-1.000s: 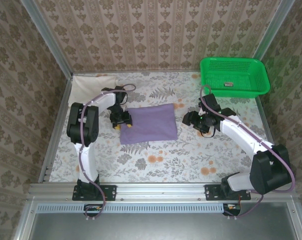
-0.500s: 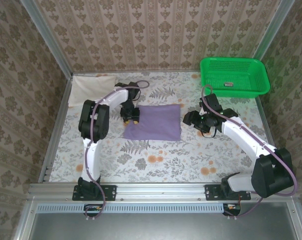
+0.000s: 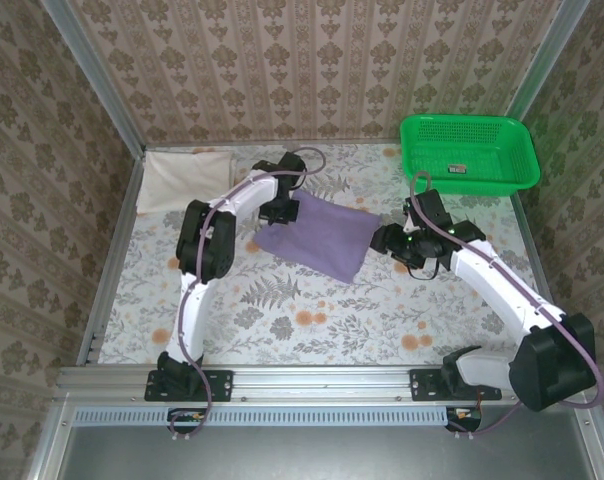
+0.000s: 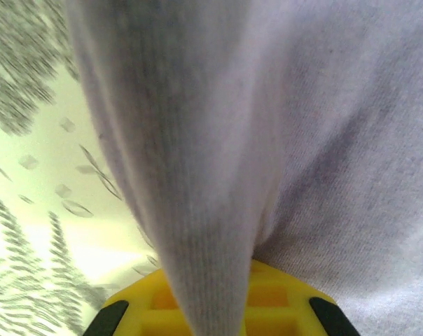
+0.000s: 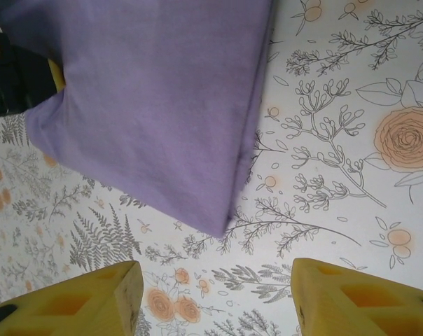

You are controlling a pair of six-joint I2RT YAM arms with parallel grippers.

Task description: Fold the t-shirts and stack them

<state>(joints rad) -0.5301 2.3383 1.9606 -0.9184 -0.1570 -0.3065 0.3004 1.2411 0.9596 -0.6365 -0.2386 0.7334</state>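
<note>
We found the purple t-shirt [image 3: 317,233] folded into a rough rectangle near the middle of the flower-printed worktop [image 3: 312,320], lying askew to the worktop's edges. The left gripper [image 3: 280,210] was at the middle of the shirt's left edge, closed tight on it. In the left wrist view we saw a ridge of purple cloth pinched between its yellow fingers [image 4: 278,311], with the rest of the fabric spread close in front of the camera.

The right gripper [image 3: 394,243] hung just beside the shirt's right edge, and we could not tell from above whether it touched the cloth. In the right wrist view its two yellow fingers [image 5: 78,301] stood well apart with bare printed worktop between them and nothing held. A corner of the folded shirt lay just ahead of them.

The cream t-shirt [image 3: 182,175] lay folded in the far left corner of the worktop, well apart from the purple one and from both grippers. A green mesh basket [image 3: 502,170] sat at the far right corner, and we saw a small dark object [image 3: 458,169] inside it.
</note>
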